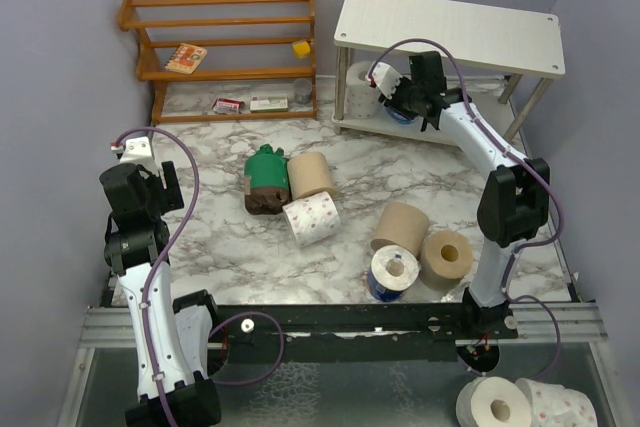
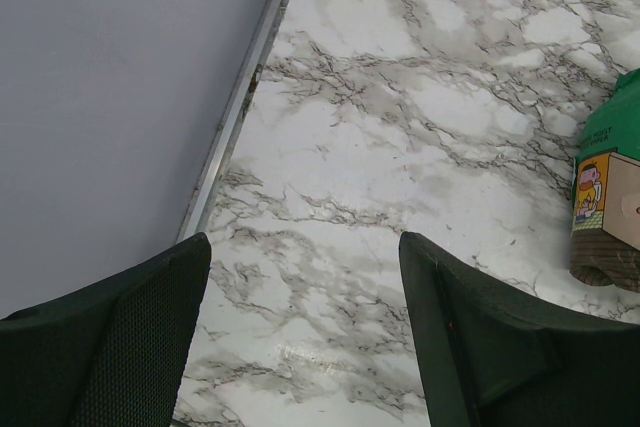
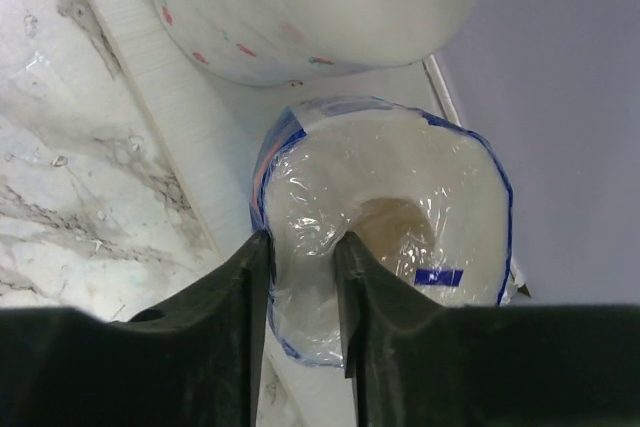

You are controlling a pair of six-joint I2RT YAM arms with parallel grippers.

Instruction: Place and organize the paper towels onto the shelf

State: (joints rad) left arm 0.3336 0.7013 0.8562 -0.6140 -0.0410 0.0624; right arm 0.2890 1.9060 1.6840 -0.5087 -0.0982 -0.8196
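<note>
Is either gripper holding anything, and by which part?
Right gripper pinches the blue-wrapped roll at the near edge of its upper end, on the lower board of the shelf. Left gripper is open, empty.

Soft, even light falls from overhead, so the tan rolls (image 1: 400, 227) on the marble table (image 1: 400, 162) cast only short, faint shadows. The top board of the shelf (image 1: 450, 27) is bright, nearly washed out, while its lower tier sits in shade. The overhead view bows at the edges. In the left wrist view a dull sheen lies on the marble, and the fingers (image 2: 110, 347) of the left gripper (image 2: 303, 242) are dark and slightly soft. In the right wrist view the blue-wrapped roll (image 3: 400, 207) shows glare on its plastic, the right gripper (image 3: 302, 239) is near black, and the dotted roll (image 3: 300, 7) looks soft
</note>
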